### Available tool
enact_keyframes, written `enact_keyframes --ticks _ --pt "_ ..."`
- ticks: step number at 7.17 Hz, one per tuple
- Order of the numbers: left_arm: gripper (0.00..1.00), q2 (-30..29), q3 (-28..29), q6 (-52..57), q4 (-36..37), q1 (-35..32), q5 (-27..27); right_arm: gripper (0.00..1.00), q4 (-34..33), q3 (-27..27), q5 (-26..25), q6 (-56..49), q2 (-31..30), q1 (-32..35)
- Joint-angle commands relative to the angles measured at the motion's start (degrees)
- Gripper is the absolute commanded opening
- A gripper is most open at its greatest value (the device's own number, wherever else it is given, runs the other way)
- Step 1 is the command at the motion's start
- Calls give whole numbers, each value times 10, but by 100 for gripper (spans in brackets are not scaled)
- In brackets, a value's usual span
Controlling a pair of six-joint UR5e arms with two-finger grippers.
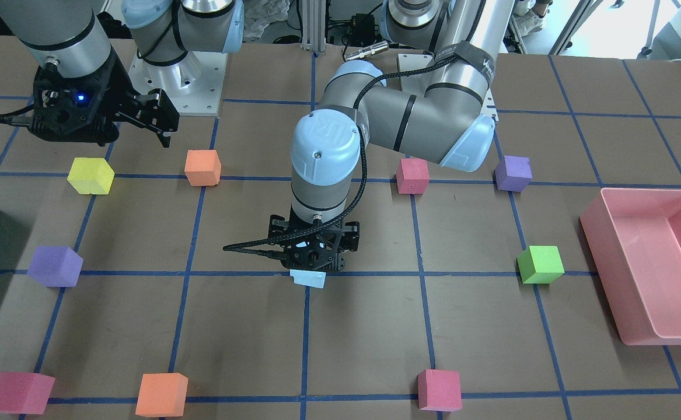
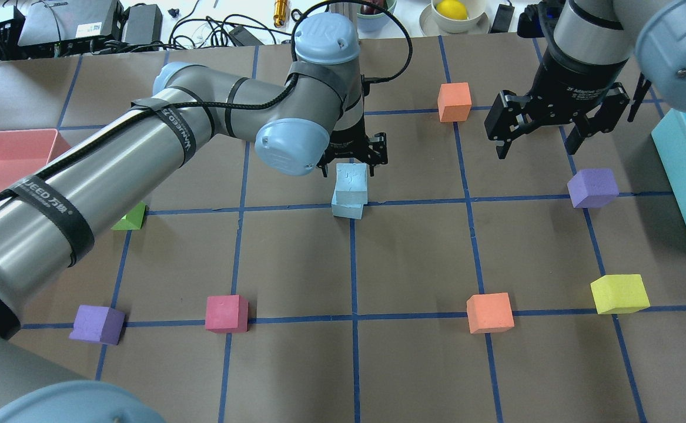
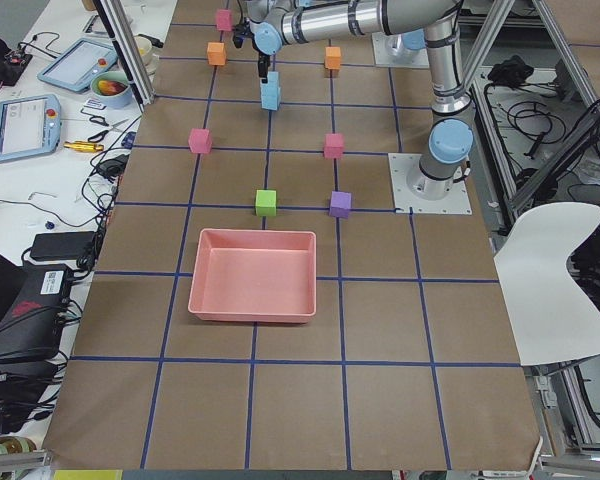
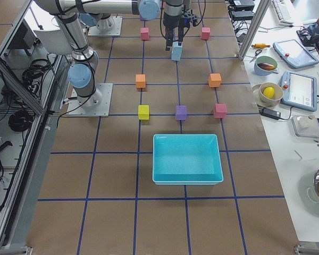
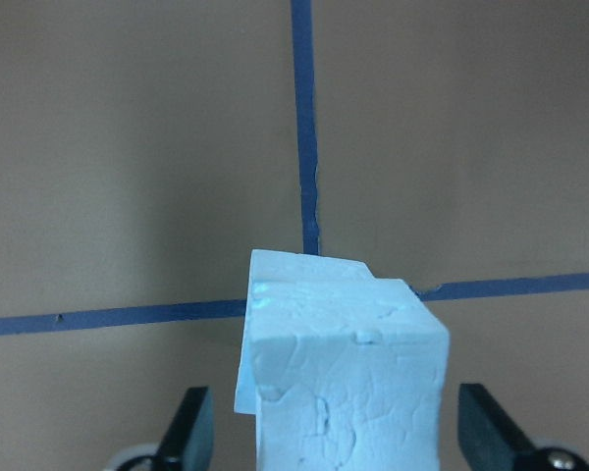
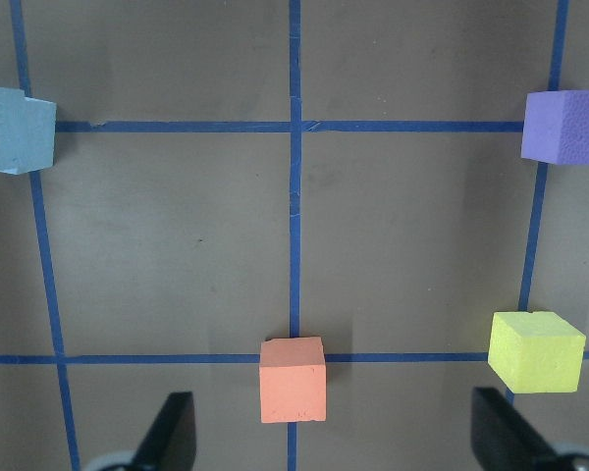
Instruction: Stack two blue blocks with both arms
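Nearly done, I'd say: the upper blue block (image 2: 351, 176) sits slightly askew on the lower blue block (image 2: 347, 210), mid tabletop (image 2: 413, 258). The left claw (image 2: 350, 167) is just above it, spread apart; only moving away remains. The right claw (image 2: 536, 147) hangs spread and empty, off right.

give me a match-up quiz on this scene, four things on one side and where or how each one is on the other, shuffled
Things:
1. upper blue block
2. left gripper
3. right gripper
4. green cube

Places or states:
a. open and empty, hanging above the table
b. on the table beside the pink bin
c. resting on the lower blue block, slightly offset
d. open, just above a block

Pairs: 1-c, 2-d, 3-a, 4-b
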Motion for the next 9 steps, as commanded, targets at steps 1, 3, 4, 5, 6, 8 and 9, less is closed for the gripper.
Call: enact_keyframes --ticks 1,3,4,5,6,8,9 --pt "100 44 39 64 -64 58 1 100 0 -2 0 4 0 0" --pt "100 88 70 181 -140 118 66 100 1 -1 1 4 3 0" --pt "100 122 73 188 -172 135 61 100 1 -1 1 4 1 0" --pt "100 151 67 182 -196 135 57 100 1 0 1 4 1 0" --pt "100 171 67 178 -198 142 45 100 1 4 -1 4 0 0" --pt "100 180 58 153 -196 148 43 100 1 3 -2 4 0 0" --pt "100 187 46 150 -198 145 43 100 1 4 -1 4 0 0"
